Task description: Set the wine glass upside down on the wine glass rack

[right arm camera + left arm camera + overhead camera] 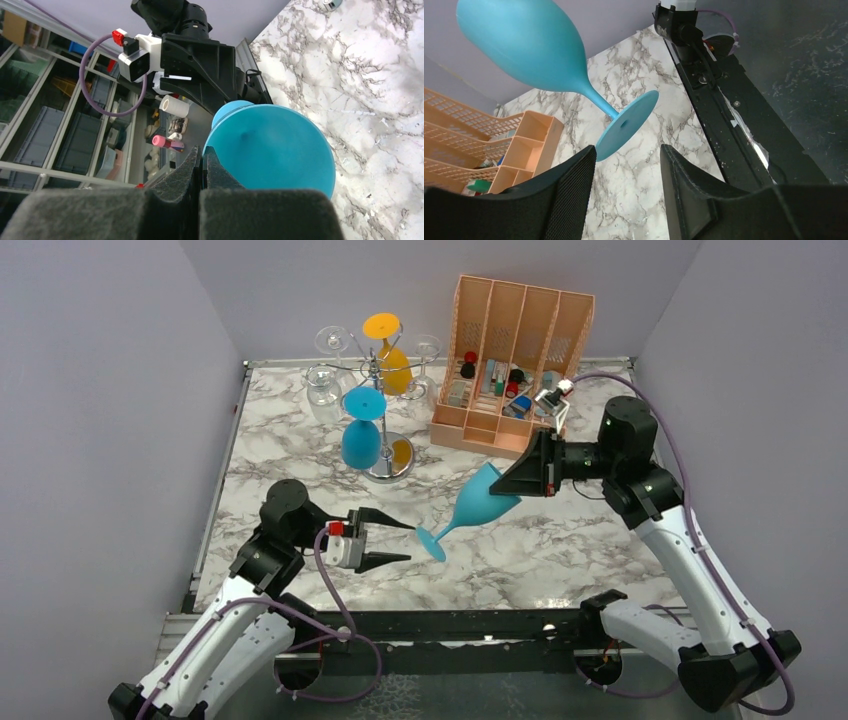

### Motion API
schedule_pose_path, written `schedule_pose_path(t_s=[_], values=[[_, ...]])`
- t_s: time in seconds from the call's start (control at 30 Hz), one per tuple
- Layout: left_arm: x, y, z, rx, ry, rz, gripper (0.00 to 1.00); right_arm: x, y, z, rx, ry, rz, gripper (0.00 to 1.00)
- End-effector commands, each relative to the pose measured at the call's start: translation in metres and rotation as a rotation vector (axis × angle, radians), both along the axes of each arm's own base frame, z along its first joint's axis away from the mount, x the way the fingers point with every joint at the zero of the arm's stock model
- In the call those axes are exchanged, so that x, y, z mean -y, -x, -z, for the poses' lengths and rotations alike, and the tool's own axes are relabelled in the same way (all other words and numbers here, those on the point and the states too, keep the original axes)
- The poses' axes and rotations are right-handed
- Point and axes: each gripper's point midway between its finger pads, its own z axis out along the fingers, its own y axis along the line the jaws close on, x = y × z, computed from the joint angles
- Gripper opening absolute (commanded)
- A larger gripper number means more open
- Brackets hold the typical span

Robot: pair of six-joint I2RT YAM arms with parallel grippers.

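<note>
A teal wine glass [478,502] hangs tilted over the marble table [560,550], bowl up to the right and foot down to the left. My right gripper [498,487] is shut on the rim of its bowl [272,150], one finger inside and one outside. My left gripper [410,543] stands open just left of the glass's foot [626,125], which lies just beyond its fingertips with nothing between them. The wine glass rack [390,470] stands at the back centre. A teal glass [361,440], an orange one [392,365] and clear ones hang on it.
An orange slotted organiser [515,360] with small items stands at the back right, also seen in the left wrist view [484,145]. A clear glass [322,385] hangs upside down on the left of the rack. A black metal frame [450,625] runs along the table's near edge.
</note>
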Motion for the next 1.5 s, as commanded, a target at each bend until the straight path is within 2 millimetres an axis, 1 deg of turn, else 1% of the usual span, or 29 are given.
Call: schedule_pose_path(t_s=[0.0, 0.13, 0.2, 0.3, 0.37, 0.43, 0.57, 0.7, 0.9, 0.97, 1.0, 1.03, 1.1, 1.17, 1.3, 1.4, 1.43, 1.47], values=[[0.002, 0.009, -0.011, 0.049, 0.021, 0.080, 0.53, -0.005, 0.004, -0.002, 0.011, -0.032, -0.070, 0.01], [0.004, 0.008, -0.010, 0.034, 0.015, 0.093, 0.51, -0.008, 0.001, 0.003, 0.001, -0.025, -0.082, 0.01], [0.004, 0.007, -0.008, 0.033, 0.013, 0.091, 0.51, -0.010, 0.002, 0.001, 0.005, -0.034, -0.089, 0.01], [0.005, 0.006, -0.008, 0.040, 0.012, 0.090, 0.56, -0.014, 0.006, -0.002, 0.004, -0.049, -0.107, 0.01], [0.005, 0.006, -0.009, 0.042, 0.014, 0.095, 0.54, -0.015, 0.007, -0.003, 0.002, -0.053, -0.111, 0.01], [0.005, 0.008, -0.010, 0.035, 0.015, 0.109, 0.48, -0.015, 0.007, -0.005, 0.001, -0.061, -0.112, 0.01], [0.004, 0.013, -0.009, 0.024, 0.015, 0.133, 0.31, -0.017, 0.008, -0.007, 0.003, -0.071, -0.126, 0.01], [0.004, 0.014, -0.010, 0.024, 0.016, 0.131, 0.22, -0.017, 0.007, -0.004, 0.007, -0.066, -0.125, 0.01], [0.005, 0.012, -0.010, 0.013, 0.012, 0.132, 0.02, -0.021, 0.003, 0.006, -0.003, -0.051, -0.117, 0.01], [0.005, 0.012, -0.009, 0.005, 0.009, 0.132, 0.00, -0.022, 0.002, 0.009, -0.004, -0.046, -0.122, 0.01], [0.005, 0.013, -0.009, -0.001, 0.008, 0.134, 0.00, -0.022, 0.001, 0.011, 0.000, -0.043, -0.125, 0.05], [0.004, 0.014, -0.010, -0.002, 0.008, 0.133, 0.00, -0.022, 0.000, 0.011, 0.013, -0.042, -0.132, 0.12], [0.003, 0.014, -0.012, -0.003, 0.009, 0.118, 0.00, -0.022, -0.002, 0.008, 0.028, -0.029, -0.121, 0.29], [0.001, 0.014, -0.012, 0.001, 0.012, 0.099, 0.00, -0.021, -0.001, -0.001, 0.074, -0.036, -0.096, 0.44], [-0.001, 0.006, -0.015, -0.024, 0.013, 0.003, 0.00, -0.015, -0.002, -0.009, 0.167, -0.045, -0.021, 0.72], [-0.002, 0.001, -0.018, -0.022, 0.019, -0.033, 0.00, -0.012, 0.002, -0.002, 0.238, -0.041, -0.022, 0.89], [-0.002, -0.001, -0.020, -0.017, 0.022, -0.047, 0.00, -0.012, 0.001, 0.000, 0.258, -0.035, -0.013, 0.93], [-0.002, -0.003, -0.024, -0.014, 0.028, -0.057, 0.00, -0.011, -0.001, 0.002, 0.280, -0.031, 0.002, 0.94]])
